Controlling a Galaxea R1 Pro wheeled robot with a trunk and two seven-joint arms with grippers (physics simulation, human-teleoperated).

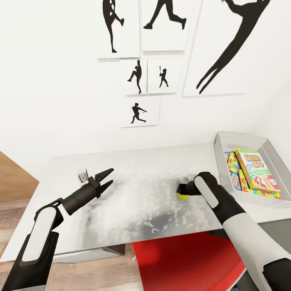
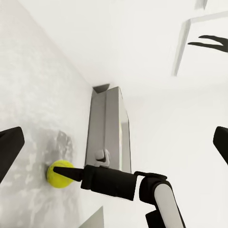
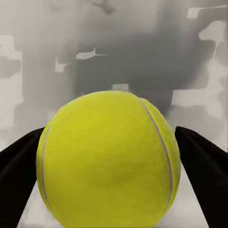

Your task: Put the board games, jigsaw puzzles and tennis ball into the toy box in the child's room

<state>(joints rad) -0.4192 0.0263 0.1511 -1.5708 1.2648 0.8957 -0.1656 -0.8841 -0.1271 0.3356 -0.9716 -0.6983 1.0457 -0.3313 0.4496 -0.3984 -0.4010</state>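
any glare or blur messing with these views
Head view: blotchy grey reflections mottle the table, no blur. Right wrist view: the tennis ball is sharp, close between dark fingers. Left wrist view: bright, washed-out wall.

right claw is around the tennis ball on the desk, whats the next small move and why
Probably close the right claw on the tennis ball: its fingers meet the ball on both sides, and the ball rests on the table. After that, lift it toward the toy box.
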